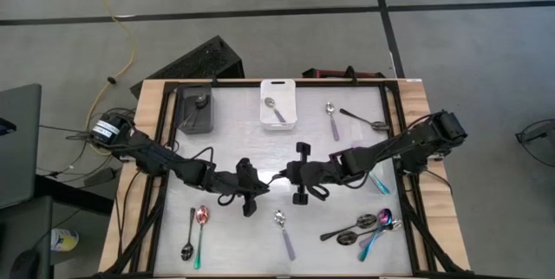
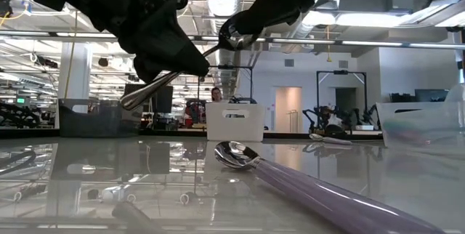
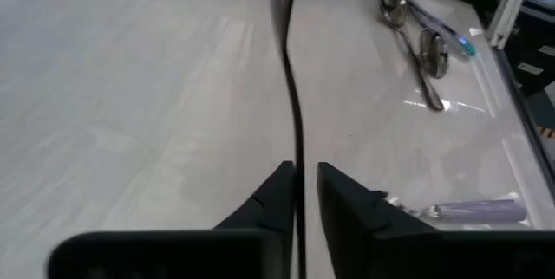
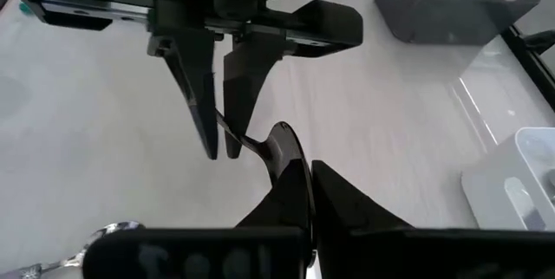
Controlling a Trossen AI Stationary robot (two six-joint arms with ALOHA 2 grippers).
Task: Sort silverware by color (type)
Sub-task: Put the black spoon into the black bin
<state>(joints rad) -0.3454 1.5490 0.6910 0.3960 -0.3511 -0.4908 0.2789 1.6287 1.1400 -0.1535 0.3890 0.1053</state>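
A dark black spoon [image 1: 276,179] hangs in the air over the table's middle, between both grippers. My left gripper [image 1: 263,185] comes from the left and is closing on the spoon's handle. My right gripper [image 1: 291,177] comes from the right and is shut on the bowl end. In the low view the spoon [image 2: 171,81] slants well above the tabletop. A dark bin [image 1: 196,110] and a white bin [image 1: 279,104] stand at the far edge, each with a spoon inside. My left gripper [image 3: 301,175] has the thin handle [image 3: 297,153] between its two fingers, which lie across it; the handle's free end [image 2: 131,102] sticks out behind the fingers. The spoon is lifted clear of the table. My right gripper [image 4: 299,171] pinches the spoon at its bowl [image 4: 283,145], which stands edge-on between the fingertips. It comes slanting down from the table's right side, facing the left gripper [image 4: 221,145].
Loose spoons lie on the table: a rainbow one [image 1: 200,231] and a black one [image 1: 188,244] near left, a lilac-handled silver one [image 1: 284,231] near middle, a mixed cluster [image 1: 364,227] near right, others [image 1: 332,119] [image 1: 364,120] far right. A black frame [image 1: 395,132] edges the table.
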